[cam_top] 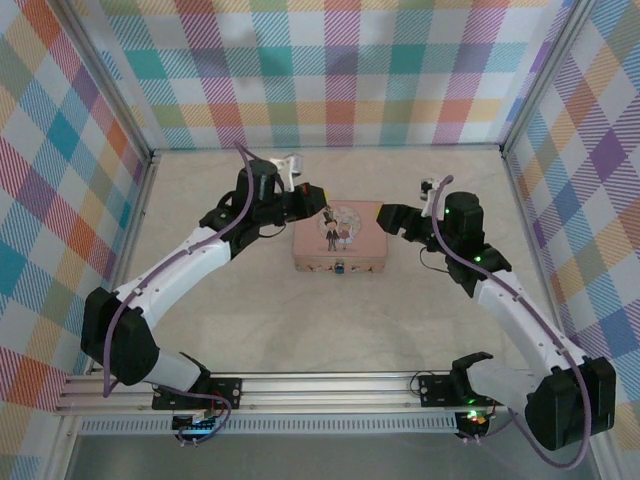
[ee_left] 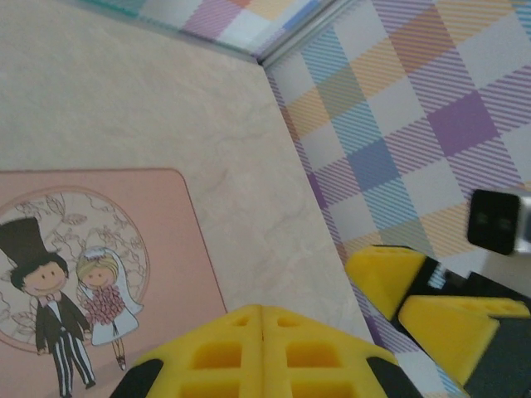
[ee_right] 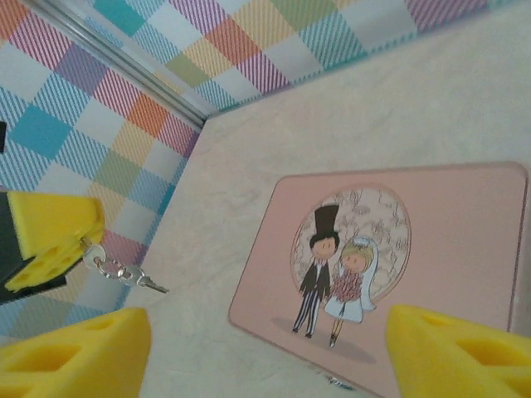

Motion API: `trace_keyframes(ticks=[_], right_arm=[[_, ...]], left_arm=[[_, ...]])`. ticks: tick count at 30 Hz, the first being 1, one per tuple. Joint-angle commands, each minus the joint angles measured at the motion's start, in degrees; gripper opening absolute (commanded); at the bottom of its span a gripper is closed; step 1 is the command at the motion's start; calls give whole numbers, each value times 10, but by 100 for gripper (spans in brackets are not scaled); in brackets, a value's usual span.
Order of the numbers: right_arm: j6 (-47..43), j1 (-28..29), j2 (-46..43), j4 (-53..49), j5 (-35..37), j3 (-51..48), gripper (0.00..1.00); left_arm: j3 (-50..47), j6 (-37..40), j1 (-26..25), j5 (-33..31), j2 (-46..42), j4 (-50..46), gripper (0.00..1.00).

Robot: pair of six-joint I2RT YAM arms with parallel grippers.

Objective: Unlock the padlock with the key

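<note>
Rail [cam_top: 320, 385] with both arm bases at the near edge of the surface [cam_top: 250, 320]. Next out: padlock [cam_top: 341, 267], tiny blue body, at the middle of the near side of the pink tin [cam_top: 355, 245], touching it; shackle too small to tell. Tin lies flat mid-surface, cartoon-couple lid up. Right jaws just beside the tin's right edge, wide apart, yellow fingertips [ee_right: 75, 352] far from each other, gripping nothing. Left jaws over the tin's far-left corner, shut tight, fingertips [ee_left: 261, 348] pressed together. Right wrist view: key ring [ee_right: 94, 255] pinched at the left fingertip's edge, short chain and small key [ee_right: 154, 287] hanging free off it, well apart from the padlock. Checked walls [cam_top: 330, 70] behind.
</note>
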Motion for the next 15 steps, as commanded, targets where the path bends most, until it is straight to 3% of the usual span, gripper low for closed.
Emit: trace_keyframes(ticks=[1,3,6,15], right_arm=[[93,-25,14,76,-101,0,77],[139,-37,34,162,-166,-21,75],[219,-37,58,313,-208,-63,74],[361,-15,121,596,-239,-99,55]], left_arm=[[-20,-24,5,43,-6,84,0],[-34,-39,4,52,-6,113,0],[-42,-51,-3,63,-5,138,0],[-61,-88,-27,66,-8,208,0]])
